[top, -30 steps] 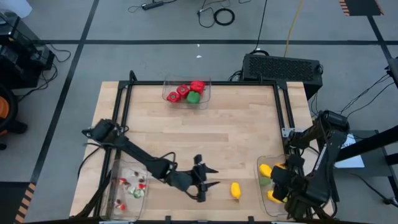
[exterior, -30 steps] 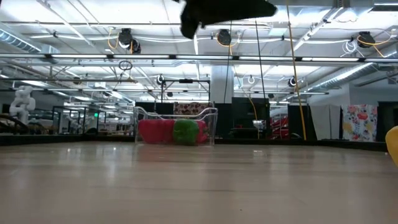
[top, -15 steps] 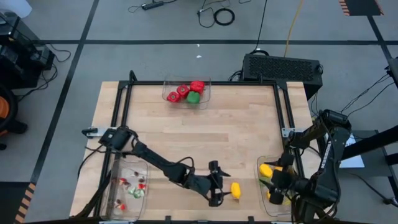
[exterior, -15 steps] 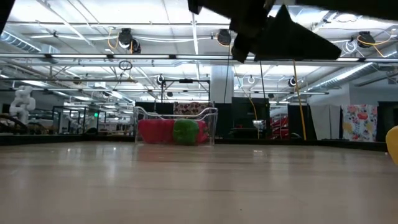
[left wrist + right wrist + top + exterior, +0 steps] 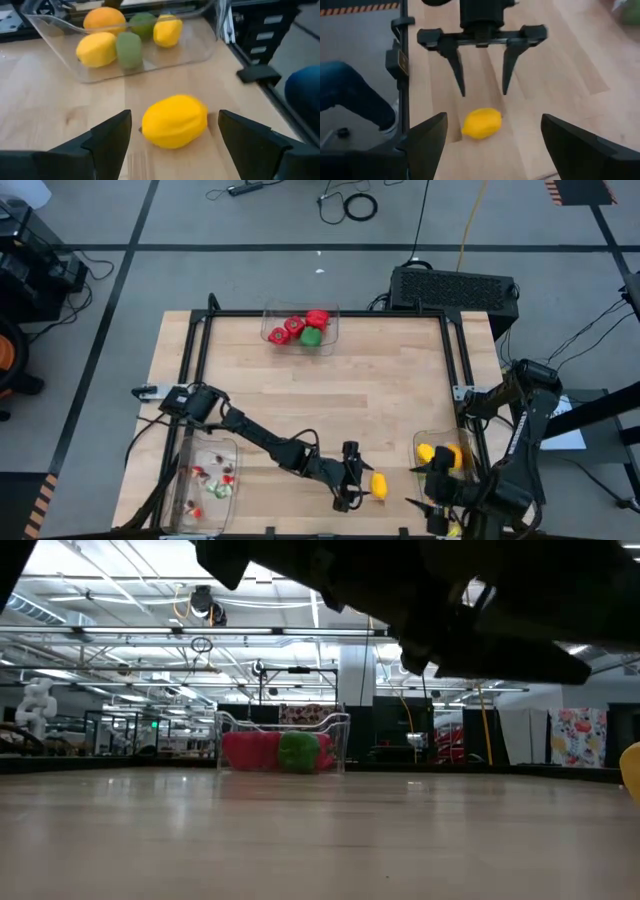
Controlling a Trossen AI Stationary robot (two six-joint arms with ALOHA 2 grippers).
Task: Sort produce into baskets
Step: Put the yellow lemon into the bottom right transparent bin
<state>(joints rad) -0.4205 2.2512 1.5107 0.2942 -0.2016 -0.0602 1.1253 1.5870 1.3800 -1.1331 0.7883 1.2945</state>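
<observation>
A loose yellow lemon (image 5: 378, 485) lies on the wooden table near its front edge. My left gripper (image 5: 483, 92) is open and points at the lemon from the table's left. Its fingertips stand just short of the lemon (image 5: 175, 121), one toward each side, without touching it. My right gripper (image 5: 435, 502) hovers open above the near end of the right basket (image 5: 458, 442), which holds lemons, an orange and limes (image 5: 129, 49). The far basket (image 5: 268, 328) holds red and green peppers. The left basket (image 5: 186, 452) holds tiny red, white and green bits.
A black frame rail (image 5: 455, 360) runs along the table's right side beside the right basket. A person's leg in blue (image 5: 350, 100) stands just off the table's near edge. Bare wood (image 5: 330, 400) lies between the far basket and the lemon.
My left gripper has moved toward the table's right edge and downward, from well left of the lemon to just short of it. My right gripper has drawn back toward the near edge above the right basket and tipped upward.
</observation>
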